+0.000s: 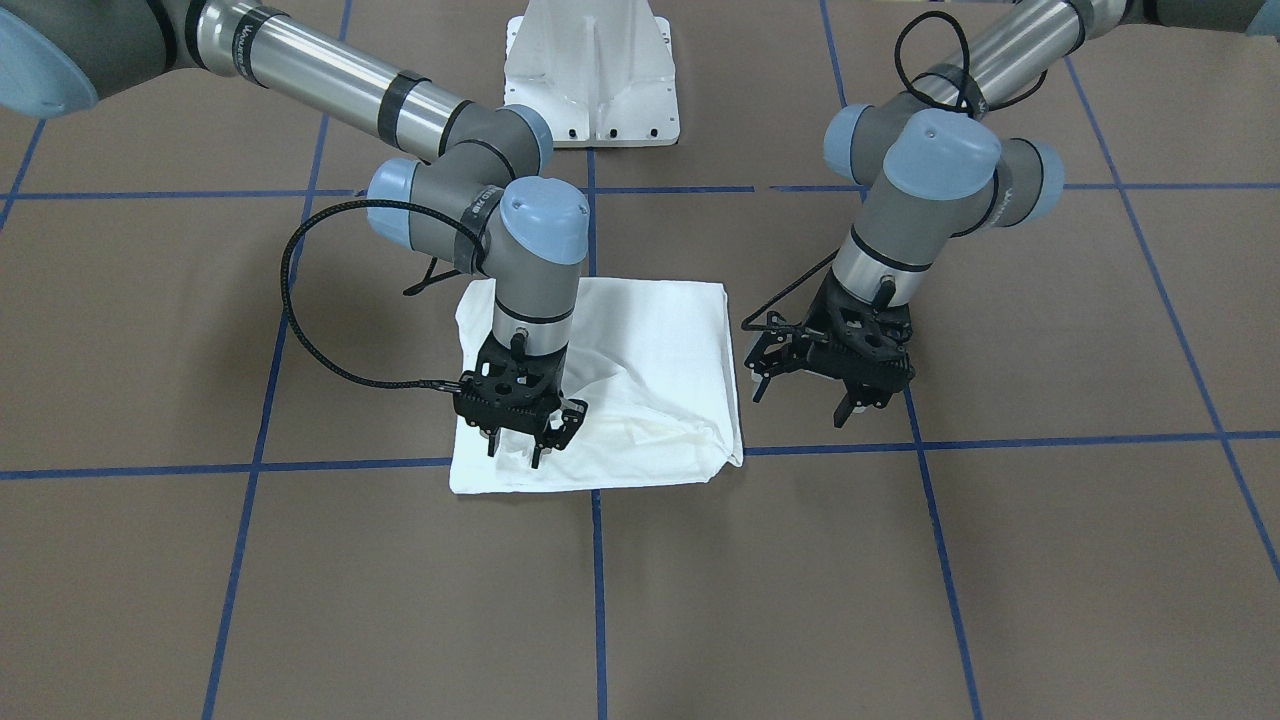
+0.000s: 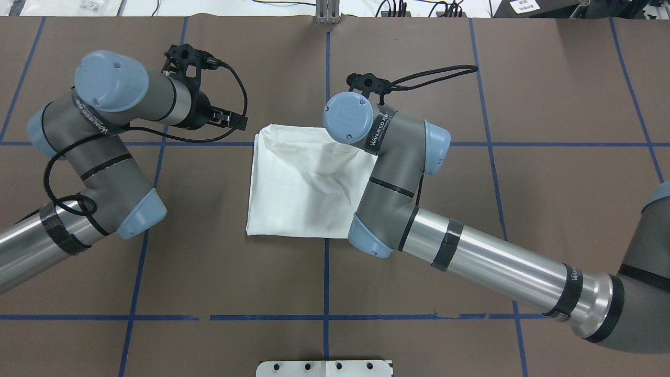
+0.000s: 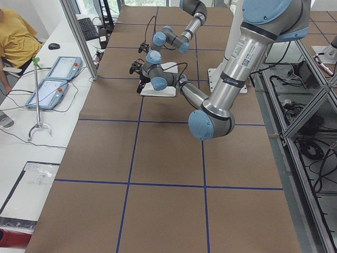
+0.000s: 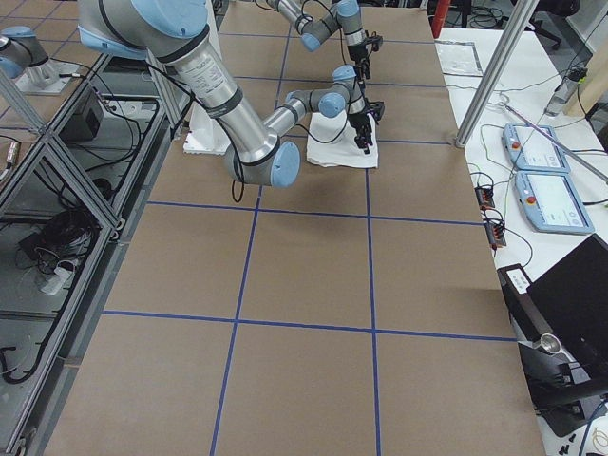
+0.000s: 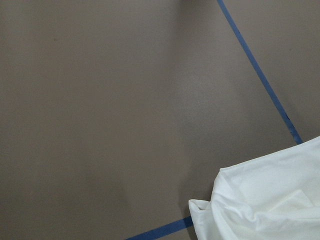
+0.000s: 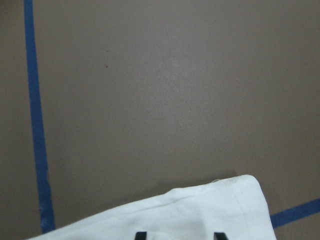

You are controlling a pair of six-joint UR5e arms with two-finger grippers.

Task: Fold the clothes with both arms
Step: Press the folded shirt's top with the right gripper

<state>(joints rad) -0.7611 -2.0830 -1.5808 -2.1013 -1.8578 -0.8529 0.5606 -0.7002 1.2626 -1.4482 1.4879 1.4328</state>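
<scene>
The white shirt (image 1: 650, 350) lies folded into a rough square on the brown table, rumpled along its operator-side edge; no print or collar shows. My right gripper (image 1: 515, 452) hangs over that edge near a corner. It is open, and both fingertips (image 6: 141, 235) show just above the cloth (image 6: 200, 215) with nothing pinched between them. My left gripper (image 1: 800, 400) is open too, well above bare table just beyond the shirt's opposite side, apart from the fabric. In the left wrist view only a wrinkled corner of the shirt (image 5: 265, 200) shows. From overhead the right arm's wrist covers part of the shirt (image 2: 298, 183).
Blue tape lines (image 1: 597, 580) divide the brown table cover into squares. The white pedestal base (image 1: 592, 80) stands behind the shirt. Beside the table, a side bench holds teach pendants (image 3: 52, 79), and a person in yellow (image 3: 16, 37) sits at it.
</scene>
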